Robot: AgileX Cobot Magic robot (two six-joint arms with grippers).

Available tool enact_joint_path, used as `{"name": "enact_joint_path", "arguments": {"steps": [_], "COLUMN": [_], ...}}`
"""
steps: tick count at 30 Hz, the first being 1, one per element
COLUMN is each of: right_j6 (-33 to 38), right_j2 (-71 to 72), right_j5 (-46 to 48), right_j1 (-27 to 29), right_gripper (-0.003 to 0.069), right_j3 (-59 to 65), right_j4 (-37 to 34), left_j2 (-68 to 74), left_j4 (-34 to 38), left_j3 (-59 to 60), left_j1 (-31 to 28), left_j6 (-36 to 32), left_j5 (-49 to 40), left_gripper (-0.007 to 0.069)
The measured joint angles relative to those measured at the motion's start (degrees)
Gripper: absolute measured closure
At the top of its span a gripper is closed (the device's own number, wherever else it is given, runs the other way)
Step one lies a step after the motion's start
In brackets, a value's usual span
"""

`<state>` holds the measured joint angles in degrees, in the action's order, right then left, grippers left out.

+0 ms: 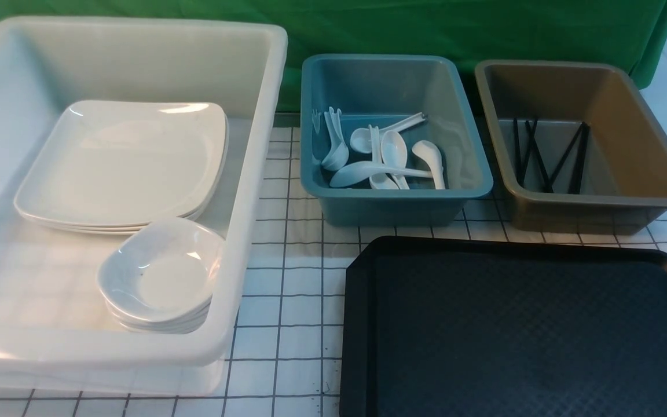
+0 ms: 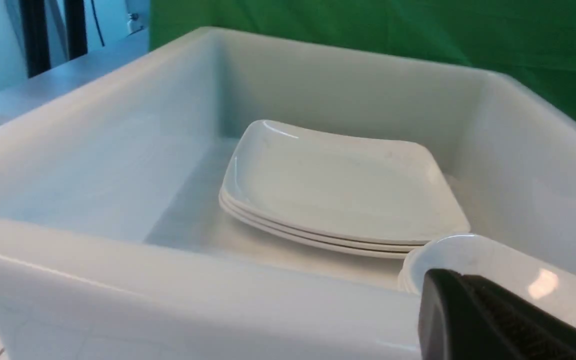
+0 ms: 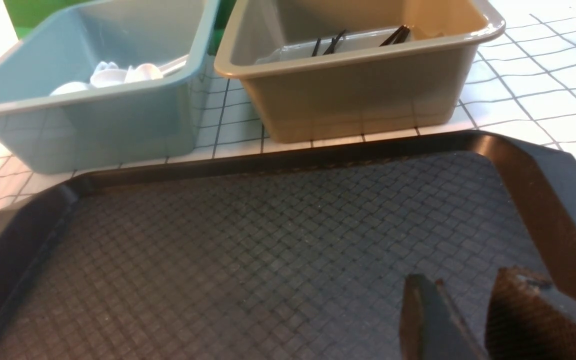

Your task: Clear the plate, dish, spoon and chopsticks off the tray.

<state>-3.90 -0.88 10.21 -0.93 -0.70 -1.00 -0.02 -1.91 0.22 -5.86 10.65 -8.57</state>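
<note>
The black tray lies at the front right with nothing on its textured surface. White plates sit stacked in the big white bin, with a stack of small dishes in front of them. Several white spoons lie in the blue bin and black chopsticks in the brown bin. My left gripper is shut and empty, just outside the white bin's near wall by the dishes. My right gripper hovers open over the tray, holding nothing. Neither gripper shows in the front view.
The white bin fills the left side of the gridded table. The blue bin and brown bin stand side by side behind the tray. A green cloth hangs at the back.
</note>
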Motion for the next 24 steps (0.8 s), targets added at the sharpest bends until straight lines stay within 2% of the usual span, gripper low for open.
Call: {"name": "enact_joint_path", "arguments": {"steps": [7,13,16,20,24], "right_j6": [0.0,0.0,0.0,0.0,0.0], "right_j2": [0.0,0.0,0.0,0.0,0.0], "right_j5": [0.0,0.0,0.0,0.0,0.0], "right_j1": [0.0,0.0,0.0,0.0,0.0], "right_gripper": [0.0419,0.0419,0.0419,0.0419,0.0419], "right_j3": [0.0,0.0,0.0,0.0,0.0], "right_j4": [0.0,0.0,0.0,0.0,0.0], "left_j2": [0.0,0.0,0.0,0.0,0.0], "left_j4": [0.5,0.3,0.7,1.3,1.4], "left_j3": [0.1,0.1,0.1,0.1,0.1], "left_j1": [0.1,5.4,4.7,0.6,0.2], "left_j6": [0.0,-1.5,-1.7,-1.7,-2.1], "left_j5": [-3.8,-4.8,-4.9,-4.9,-4.9], "left_gripper": [0.062,0.062,0.062,0.062,0.062]}}
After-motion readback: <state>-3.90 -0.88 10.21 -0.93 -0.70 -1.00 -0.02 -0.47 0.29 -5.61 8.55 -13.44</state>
